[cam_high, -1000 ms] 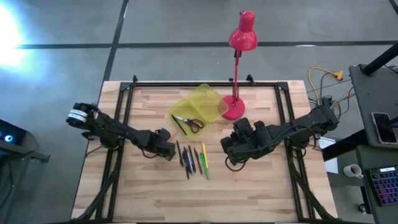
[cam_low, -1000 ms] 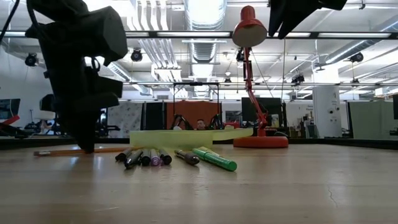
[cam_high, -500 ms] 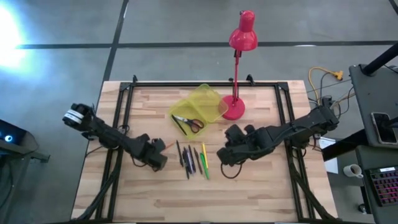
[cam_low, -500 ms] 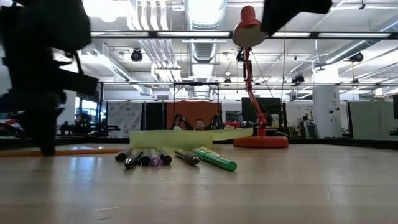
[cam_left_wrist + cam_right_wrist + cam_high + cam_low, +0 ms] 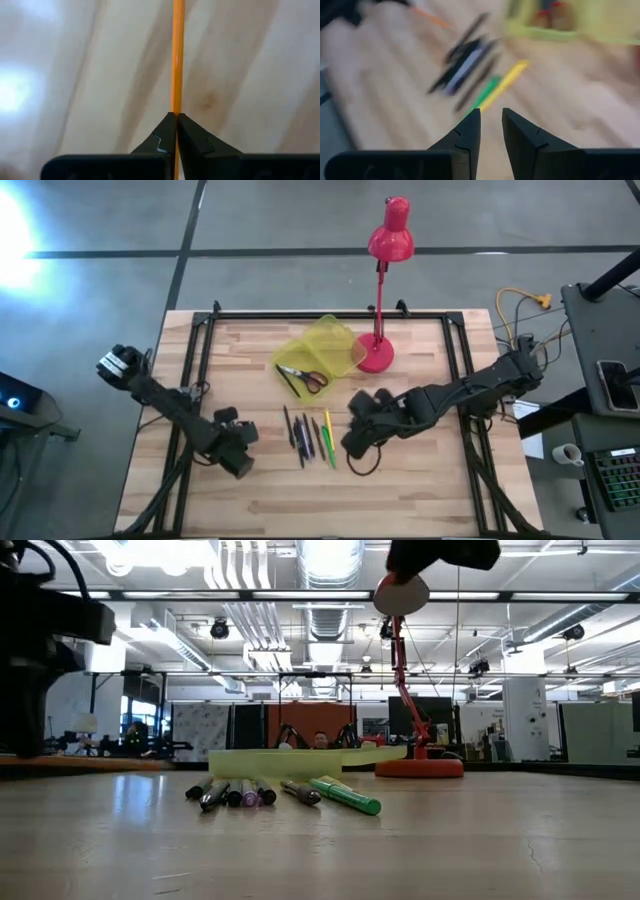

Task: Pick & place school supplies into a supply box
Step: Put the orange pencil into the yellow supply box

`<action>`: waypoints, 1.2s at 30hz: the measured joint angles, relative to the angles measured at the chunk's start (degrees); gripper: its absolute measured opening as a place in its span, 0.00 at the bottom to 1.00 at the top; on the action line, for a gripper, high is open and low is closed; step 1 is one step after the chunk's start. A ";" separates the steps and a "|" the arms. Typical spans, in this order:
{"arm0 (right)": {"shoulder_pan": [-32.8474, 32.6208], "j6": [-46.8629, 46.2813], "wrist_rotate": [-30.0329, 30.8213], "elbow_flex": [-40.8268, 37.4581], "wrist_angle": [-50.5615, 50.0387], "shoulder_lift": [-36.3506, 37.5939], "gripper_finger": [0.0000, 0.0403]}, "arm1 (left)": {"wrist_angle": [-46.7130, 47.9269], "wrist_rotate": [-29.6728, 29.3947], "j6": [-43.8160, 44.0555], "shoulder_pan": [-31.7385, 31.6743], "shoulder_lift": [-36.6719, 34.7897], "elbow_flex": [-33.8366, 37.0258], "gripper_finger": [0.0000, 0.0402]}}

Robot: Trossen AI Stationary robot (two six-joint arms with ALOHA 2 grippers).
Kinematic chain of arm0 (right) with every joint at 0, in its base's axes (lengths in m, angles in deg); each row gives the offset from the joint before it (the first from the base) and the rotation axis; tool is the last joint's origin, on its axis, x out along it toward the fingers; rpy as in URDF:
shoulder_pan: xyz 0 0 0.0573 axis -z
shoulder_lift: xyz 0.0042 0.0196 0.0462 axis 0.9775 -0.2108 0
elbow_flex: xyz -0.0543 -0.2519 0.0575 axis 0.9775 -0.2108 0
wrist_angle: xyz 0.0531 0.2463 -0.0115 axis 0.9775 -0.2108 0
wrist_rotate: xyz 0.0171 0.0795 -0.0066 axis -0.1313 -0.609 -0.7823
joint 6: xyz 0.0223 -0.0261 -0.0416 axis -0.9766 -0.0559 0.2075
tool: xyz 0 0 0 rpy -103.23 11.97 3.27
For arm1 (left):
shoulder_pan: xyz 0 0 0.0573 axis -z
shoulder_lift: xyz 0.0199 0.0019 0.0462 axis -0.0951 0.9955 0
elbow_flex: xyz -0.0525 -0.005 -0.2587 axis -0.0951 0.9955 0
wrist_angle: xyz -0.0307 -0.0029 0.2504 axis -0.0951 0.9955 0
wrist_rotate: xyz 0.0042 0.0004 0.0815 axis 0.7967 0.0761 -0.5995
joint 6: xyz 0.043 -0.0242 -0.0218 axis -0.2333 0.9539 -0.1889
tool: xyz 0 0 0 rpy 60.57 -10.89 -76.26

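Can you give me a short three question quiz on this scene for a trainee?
1. True or false: the left gripper is shut on the orange pencil.
2. Where are the red-handled scissors? A) inside the supply box; B) among the pens on the table; C) in the right gripper.
3. Fill in: the red lamp stands on the table beside the ____.

Key: 1 true. 2 A. 3 supply box.
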 joint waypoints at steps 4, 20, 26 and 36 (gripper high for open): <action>0.09 4.66 -6.17 -0.04 11.72 -2.78 0.17 | -2.15 -0.59 -1.84 1.09 -0.04 -0.62 0.01; 2.41 7.69 -24.25 -0.08 40.51 -17.86 0.15 | -3.28 -0.66 0.87 2.20 -0.07 -0.63 0.00; 7.06 13.59 -23.66 -0.08 41.81 -19.92 0.12 | -3.48 0.71 9.82 4.25 -0.07 0.98 0.00; 10.52 26.38 -20.29 1.80 39.74 -20.02 0.08 | -3.72 -2.21 27.17 9.93 -0.07 5.59 0.00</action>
